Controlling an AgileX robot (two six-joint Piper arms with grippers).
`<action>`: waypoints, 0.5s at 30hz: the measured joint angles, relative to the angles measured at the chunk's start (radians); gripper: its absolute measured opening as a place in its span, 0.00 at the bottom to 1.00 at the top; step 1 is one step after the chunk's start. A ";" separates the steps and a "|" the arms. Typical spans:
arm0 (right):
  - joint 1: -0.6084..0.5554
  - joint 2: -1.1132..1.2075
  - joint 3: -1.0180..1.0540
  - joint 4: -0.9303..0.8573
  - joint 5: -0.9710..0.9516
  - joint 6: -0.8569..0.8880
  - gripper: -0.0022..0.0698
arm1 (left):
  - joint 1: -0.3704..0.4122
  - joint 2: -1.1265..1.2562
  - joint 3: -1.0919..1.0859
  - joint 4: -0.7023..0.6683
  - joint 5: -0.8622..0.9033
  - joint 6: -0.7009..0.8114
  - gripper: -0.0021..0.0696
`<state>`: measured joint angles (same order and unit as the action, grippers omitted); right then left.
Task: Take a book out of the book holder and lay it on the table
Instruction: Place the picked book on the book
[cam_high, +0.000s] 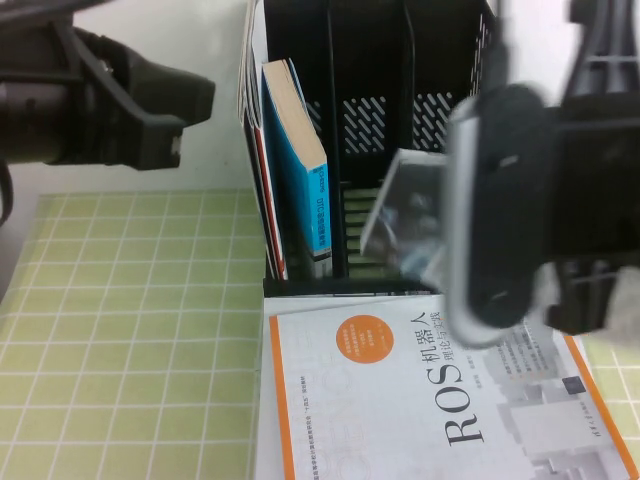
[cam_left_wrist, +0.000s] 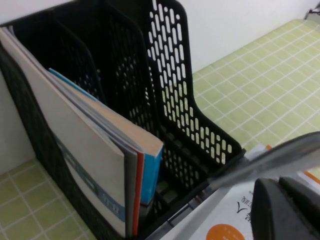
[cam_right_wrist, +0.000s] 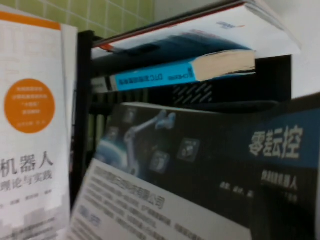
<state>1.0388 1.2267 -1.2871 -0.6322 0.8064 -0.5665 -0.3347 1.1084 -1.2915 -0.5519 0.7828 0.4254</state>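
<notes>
The black book holder (cam_high: 370, 60) stands at the table's far edge. Its left compartment holds a thick blue book (cam_high: 300, 170) and thin white books (cam_left_wrist: 75, 165). My right gripper (cam_high: 470, 230) is shut on a thin book (cam_high: 410, 215) and holds it tilted in the air over the holder's front and middle compartment. The right wrist view shows that book's (cam_right_wrist: 190, 165) dark cover with a robot arm picture, a blue band and a white text block. In the left wrist view the book's edge (cam_left_wrist: 270, 157) is a grey streak. My left gripper (cam_high: 190, 100) hangs shut and empty at the far left.
A white, orange-edged "ROS" book (cam_high: 400, 400) lies flat on the green checked table (cam_high: 130, 330) right in front of the holder, under my right arm. A white wall rises behind the holder. The holder's right compartment (cam_left_wrist: 170, 75) has nothing in it.
</notes>
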 joint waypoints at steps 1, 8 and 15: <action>0.030 0.021 0.000 -0.070 0.000 0.041 0.07 | 0.000 -0.005 0.000 0.018 0.004 -0.014 0.03; 0.157 0.159 0.033 -0.164 -0.036 0.156 0.07 | 0.000 -0.038 0.000 0.069 0.004 -0.048 0.03; 0.168 0.273 0.212 0.115 -0.155 0.205 0.07 | 0.000 -0.077 0.000 0.085 0.011 -0.059 0.03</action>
<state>1.2064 1.4994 -1.0755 -0.5176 0.6518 -0.3613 -0.3347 1.0315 -1.2915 -0.4665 0.7933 0.3666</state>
